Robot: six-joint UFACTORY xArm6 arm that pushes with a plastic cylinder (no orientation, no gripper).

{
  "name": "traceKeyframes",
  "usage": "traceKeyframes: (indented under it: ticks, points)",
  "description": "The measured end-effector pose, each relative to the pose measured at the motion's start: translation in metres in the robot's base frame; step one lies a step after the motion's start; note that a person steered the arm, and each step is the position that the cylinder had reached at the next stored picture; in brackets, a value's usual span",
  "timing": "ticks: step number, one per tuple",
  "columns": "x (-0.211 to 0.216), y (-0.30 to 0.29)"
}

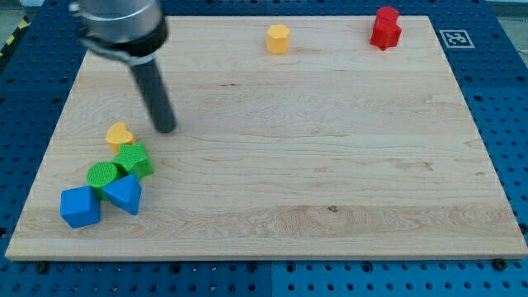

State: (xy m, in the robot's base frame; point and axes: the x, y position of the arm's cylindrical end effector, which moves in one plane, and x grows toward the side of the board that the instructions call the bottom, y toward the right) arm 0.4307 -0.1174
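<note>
Lying farthest toward the view's left: blue cube [79, 206], near the board's lower left corner. Just at its 2 o'clock, touching or nearly so: blue triangular block [124, 194]. Directly above the gap between those two, green cylinder [102, 175], pressed against the blue triangular block's upper edge. At the cylinder's 1 o'clock, touching it: green block [134, 160], star-shaped. At that block's 11 o'clock, just beside it: yellow heart-shaped block [120, 134].

Rod descending from a grey cylindrical housing at the view's top left, leaning slightly so the lower end sits farther right than the upper. My tip [166, 129] resting on the wooden board [313, 165], at 3 o'clock from the yellow heart, near it but apart, a strip of bare wood between. No pincer on this arm, only the plain rod, holding nothing.

Well apart, toward 1 o'clock from the tip: yellow hexagonal block [278, 38] near the board's top edge. Farther right still, red block [385, 27], shape unclear, near the top right corner. Beyond that corner, a black-and-white marker tag [454, 37] on the blue pegboard [511, 99].
</note>
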Motion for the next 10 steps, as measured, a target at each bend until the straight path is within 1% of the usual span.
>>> traceKeyframes:
  ticks: [1,3,4,5,6,7,9,10]
  points:
    - [-0.05,0.058]
    - [-0.132,0.061]
    - [-0.183,0.067]
    - [-0.231,0.093]
    - [-0.238,0.126]
    - [-0.219,0.126]
    - [-0.161,0.131]
    - [-0.153,0.152]
